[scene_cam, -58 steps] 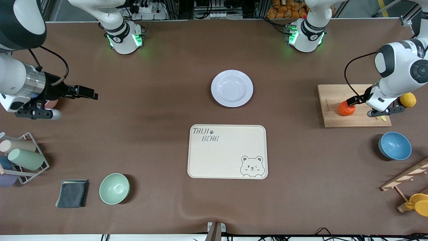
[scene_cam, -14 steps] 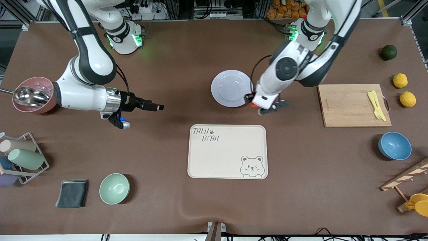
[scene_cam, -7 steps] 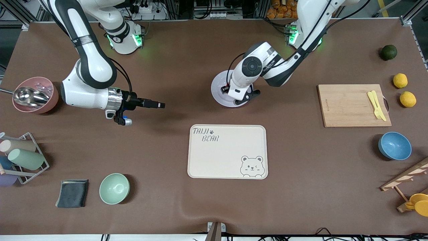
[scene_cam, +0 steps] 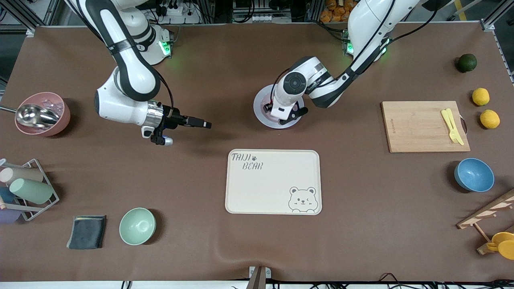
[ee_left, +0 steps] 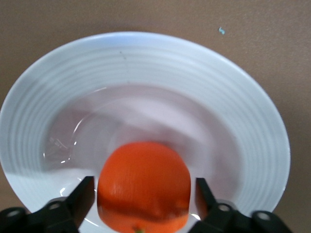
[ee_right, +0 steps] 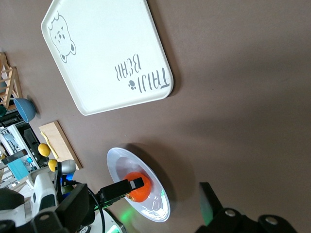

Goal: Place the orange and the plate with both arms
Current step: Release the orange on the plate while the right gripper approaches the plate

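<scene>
The pale lavender-white plate (scene_cam: 259, 105) lies mid-table, farther from the front camera than the cream tray. My left gripper (scene_cam: 277, 112) is low over the plate's centre, opening around the orange (ee_left: 143, 184), which sits between its fingers (ee_left: 86, 194). The plate's ribbed rim (ee_left: 146, 53) fills the left wrist view. The front view hides the orange under the left hand. My right gripper (scene_cam: 196, 121) is open and empty, well above bare table on the right arm's side of the plate, pointing at it. The right wrist view shows the plate (ee_right: 116, 160) and orange (ee_right: 141, 194).
The bear-print tray (scene_cam: 273, 182) lies nearer the camera than the plate. A cutting board (scene_cam: 417, 124) with a yellow fork (scene_cam: 451, 124), two lemons (scene_cam: 480, 96), a dark green fruit (scene_cam: 466, 62) and a blue bowl (scene_cam: 474, 174) sit toward the left arm's end. A pink bowl (scene_cam: 42, 113), a green bowl (scene_cam: 137, 226) and a cup rack (scene_cam: 24, 188) sit toward the right arm's end.
My left gripper carried the orange from the cutting board to over the plate and settled low above its centre. My right gripper moved from its end of the table toward the plate.
</scene>
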Available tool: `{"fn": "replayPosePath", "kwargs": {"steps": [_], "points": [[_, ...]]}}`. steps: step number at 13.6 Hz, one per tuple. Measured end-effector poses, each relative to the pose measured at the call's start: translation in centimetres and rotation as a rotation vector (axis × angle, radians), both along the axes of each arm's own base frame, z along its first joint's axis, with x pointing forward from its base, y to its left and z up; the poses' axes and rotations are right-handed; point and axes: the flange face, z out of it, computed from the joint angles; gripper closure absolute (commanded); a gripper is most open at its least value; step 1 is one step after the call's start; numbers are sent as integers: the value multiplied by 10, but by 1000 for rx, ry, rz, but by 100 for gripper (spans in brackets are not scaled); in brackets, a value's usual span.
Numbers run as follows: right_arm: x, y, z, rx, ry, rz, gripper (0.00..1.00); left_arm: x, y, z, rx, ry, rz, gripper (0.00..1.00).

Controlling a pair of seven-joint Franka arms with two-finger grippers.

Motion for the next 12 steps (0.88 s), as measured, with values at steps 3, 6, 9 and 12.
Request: {"fn": "replayPosePath", "kwargs": {"steps": [3, 6, 9, 12], "points": [[-13, 0, -14, 74, -42, -14, 0, 11, 2, 9, -10, -23, 17, 0], [-34, 39, -21, 60, -85, -43, 0, 64, 15, 56, -42, -135, 82, 0], [-54, 62, -41, 92, -120, -37, 0, 142, 54, 136, 20, -297, 103, 0], [-67, 70, -67, 118, -129, -45, 10, 202, 97, 200, 61, -395, 92, 0]]}}
